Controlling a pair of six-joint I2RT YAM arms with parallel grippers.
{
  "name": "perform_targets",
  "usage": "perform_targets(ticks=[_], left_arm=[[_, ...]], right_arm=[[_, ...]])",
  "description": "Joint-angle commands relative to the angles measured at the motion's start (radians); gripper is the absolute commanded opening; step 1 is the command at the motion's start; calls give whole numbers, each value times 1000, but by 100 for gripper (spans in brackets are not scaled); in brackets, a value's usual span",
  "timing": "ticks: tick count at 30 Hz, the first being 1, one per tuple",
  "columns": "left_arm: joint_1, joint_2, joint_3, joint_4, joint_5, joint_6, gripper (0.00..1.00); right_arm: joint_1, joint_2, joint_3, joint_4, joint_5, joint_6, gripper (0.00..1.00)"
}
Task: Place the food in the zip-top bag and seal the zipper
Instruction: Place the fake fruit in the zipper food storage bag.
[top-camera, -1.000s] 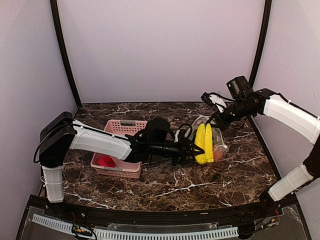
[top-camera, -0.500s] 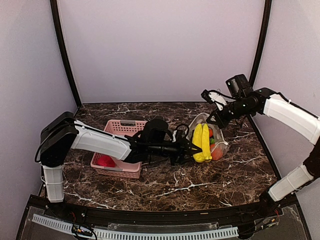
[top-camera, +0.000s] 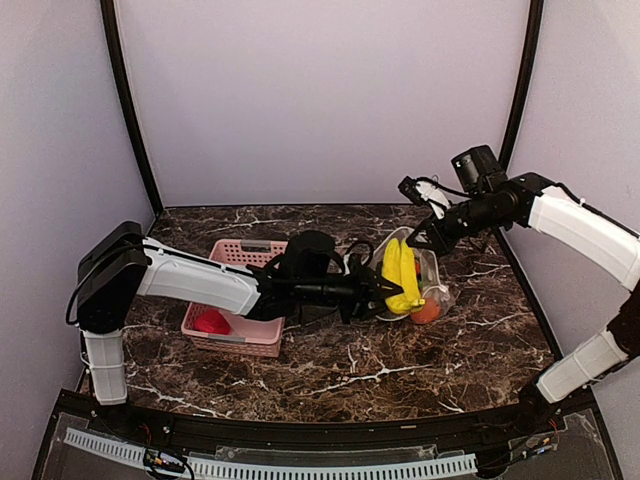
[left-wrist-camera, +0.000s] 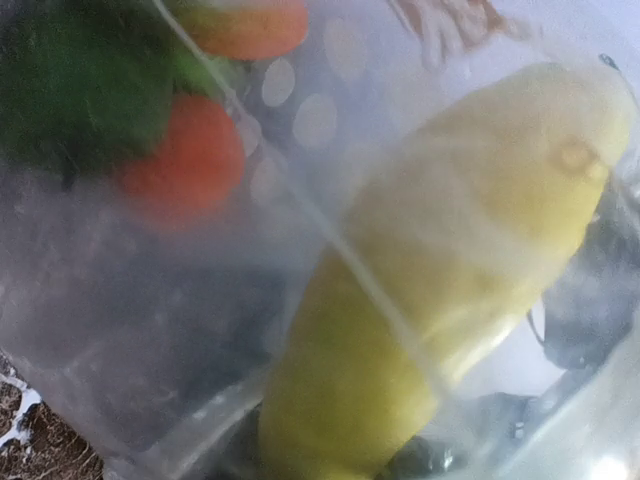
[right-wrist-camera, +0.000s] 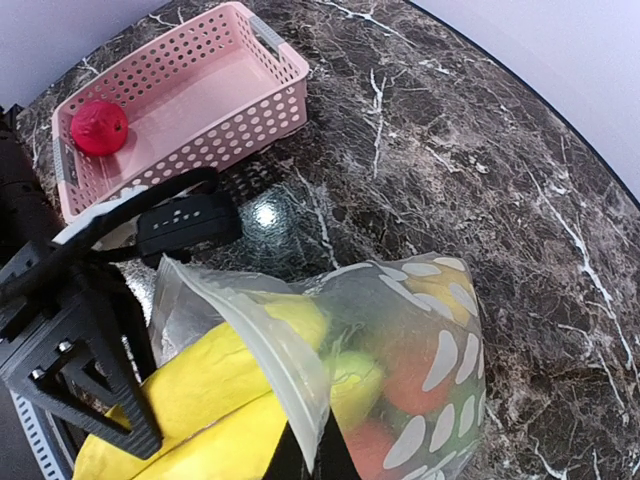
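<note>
while the right gripper (top-camera: 414, 238) pinches the raised rim of the clear polka-dot zip-top bag (top-camera: 437, 275), the overhead view has the left gripper (top-camera: 383, 290) clenched on the yellow plastic toy banana (top-camera: 400, 272), half inside the mouth.

left wrist view: banana (left-wrist-camera: 430, 290) behind filmy plastic, orange-red piece (left-wrist-camera: 185, 160) and green piece (left-wrist-camera: 70, 90) deeper in.

right wrist view: a magenta-red toy piece (right-wrist-camera: 100, 127) lies in the pink slotted plastic basket (right-wrist-camera: 220, 135).

loading is the step in hand, i'd say. next, the banana wants releasing well inside, then that last piece needs fetching before the zipper is sealed.
</note>
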Motion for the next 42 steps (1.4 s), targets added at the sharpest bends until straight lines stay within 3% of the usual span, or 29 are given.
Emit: perform_targets(ticks=[1, 12, 17, 20, 29, 38, 42], left_arm=[[31, 16, -4, 100, -71, -96, 1], [46, 75, 96, -7, -228, -88, 1], [42, 102, 169, -56, -290, -64, 4], [34, 109, 228, -138, -328, -26, 10], [23, 122, 172, -114, -309, -40, 27], [24, 114, 101, -72, -323, -54, 29], [24, 117, 172, -35, -280, 44, 38]], right_arm=[[13, -60, -14, -2, -77, -19, 0], [14, -59, -5, -24, -256, -8, 0], [15, -28, -28, -15, -263, 1, 0], [14, -14, -32, -8, -261, 8, 0], [12, -4, 6, 12, -145, 37, 0], [11, -2, 47, -25, -177, 33, 0], [11, 24, 24, -16, -174, 36, 0]])
